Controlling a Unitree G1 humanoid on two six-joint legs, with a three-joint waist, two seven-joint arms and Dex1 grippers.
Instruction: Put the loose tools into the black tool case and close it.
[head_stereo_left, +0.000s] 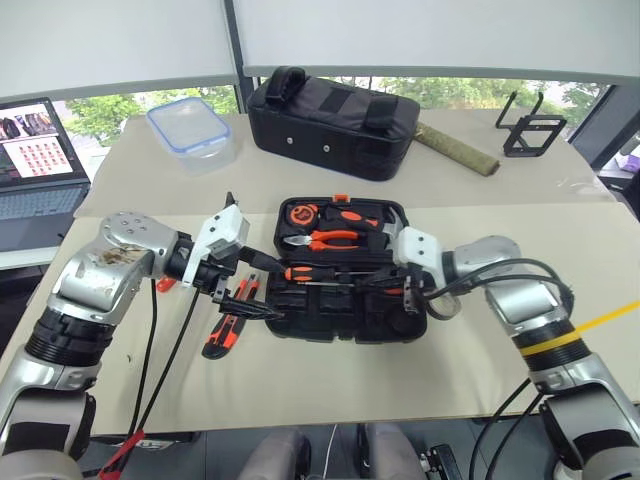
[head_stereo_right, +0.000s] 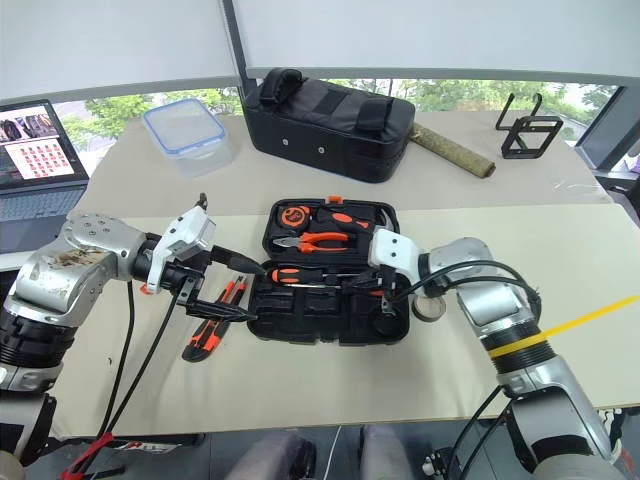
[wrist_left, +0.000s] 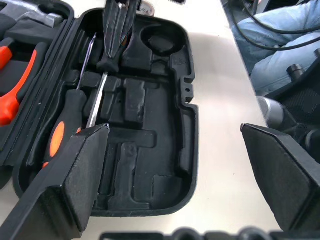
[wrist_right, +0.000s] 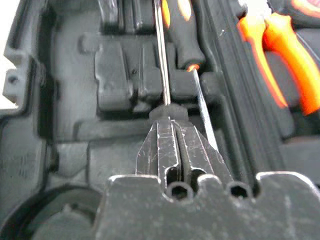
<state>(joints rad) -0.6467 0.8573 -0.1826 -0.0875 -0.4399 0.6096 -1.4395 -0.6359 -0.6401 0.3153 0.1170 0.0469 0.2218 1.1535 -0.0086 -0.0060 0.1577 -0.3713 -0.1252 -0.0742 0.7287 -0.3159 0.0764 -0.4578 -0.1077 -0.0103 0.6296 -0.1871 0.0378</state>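
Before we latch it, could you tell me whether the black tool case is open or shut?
Open: the black tool case lies flat, pliers and moulded recesses showing.

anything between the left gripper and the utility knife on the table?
Nothing visible. The left gripper hangs open over the near-left edge of the black tool case; the utility knife lies on the table just outside that edge, with no object between them.
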